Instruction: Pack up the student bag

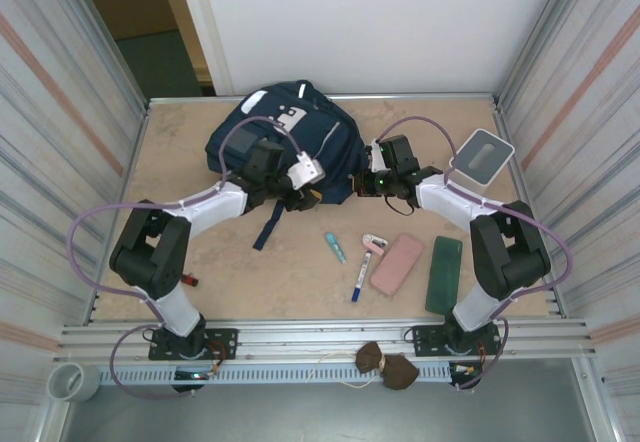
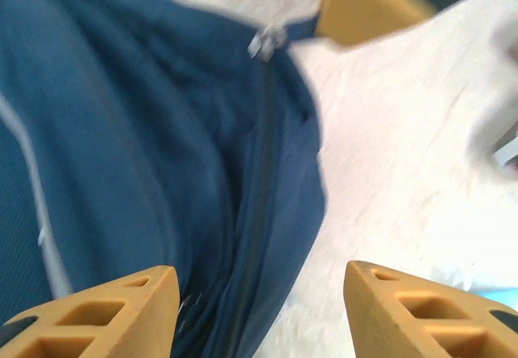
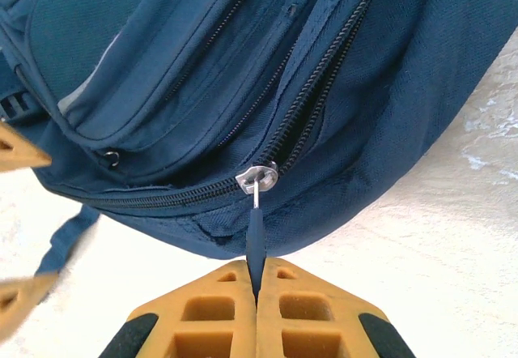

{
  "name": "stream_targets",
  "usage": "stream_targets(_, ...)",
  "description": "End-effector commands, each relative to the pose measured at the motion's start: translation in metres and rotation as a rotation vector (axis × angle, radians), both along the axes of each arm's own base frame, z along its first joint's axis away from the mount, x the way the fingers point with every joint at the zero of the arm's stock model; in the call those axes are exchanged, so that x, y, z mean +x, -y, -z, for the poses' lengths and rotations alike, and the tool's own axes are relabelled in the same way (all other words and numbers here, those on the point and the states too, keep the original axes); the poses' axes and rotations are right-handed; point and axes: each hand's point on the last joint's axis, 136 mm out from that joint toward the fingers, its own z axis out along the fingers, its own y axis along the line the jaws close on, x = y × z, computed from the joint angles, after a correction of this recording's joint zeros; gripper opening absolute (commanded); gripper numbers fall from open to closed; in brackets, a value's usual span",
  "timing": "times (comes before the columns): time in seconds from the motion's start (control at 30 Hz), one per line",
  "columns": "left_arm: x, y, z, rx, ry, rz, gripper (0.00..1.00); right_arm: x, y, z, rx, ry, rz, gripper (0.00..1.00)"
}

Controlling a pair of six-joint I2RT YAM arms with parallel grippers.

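We see the pale table (image 1: 170, 162), hemmed by ribbed walls (image 1: 60, 112) on both sides and bare to the left of the student bag (image 1: 290, 137), which lies at the middle of the far edge. The left gripper (image 2: 259, 293) stands spread over the bag's near hem, gripping nothing. The right gripper (image 3: 257, 281) is pressed together, pinching the bag's zip pull (image 3: 256, 240).
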Motion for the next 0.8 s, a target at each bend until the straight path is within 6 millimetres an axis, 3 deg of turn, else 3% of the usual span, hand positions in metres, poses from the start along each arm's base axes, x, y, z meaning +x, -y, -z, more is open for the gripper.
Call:
stream_targets(0.0,0.003,0.021,-0.018,0.008,0.049,0.054,0.57,-0.008,-0.012,-0.026,0.067,0.022,-0.023,0.00)
stream_targets(0.17,0.008,0.045,-0.009,0.018,0.021,0.106,0.57,-0.013,-0.015,-0.035,0.083,0.039,-0.029,0.00)
stream_targets(0.37,0.013,0.056,0.002,0.009,-0.023,0.131,0.53,-0.017,-0.021,-0.040,0.098,0.065,-0.032,0.00)
stream_targets(0.53,0.017,0.049,0.006,0.027,-0.046,0.105,0.30,-0.018,-0.017,-0.033,0.076,0.063,-0.016,0.00)
stream_targets(0.67,0.013,0.040,-0.010,-0.047,-0.049,0.101,0.10,-0.011,0.004,-0.020,-0.044,0.060,0.060,0.00)
stream_targets(0.77,0.005,0.030,-0.025,-0.108,-0.042,0.109,0.02,-0.007,0.020,-0.014,-0.145,0.064,0.114,0.00)
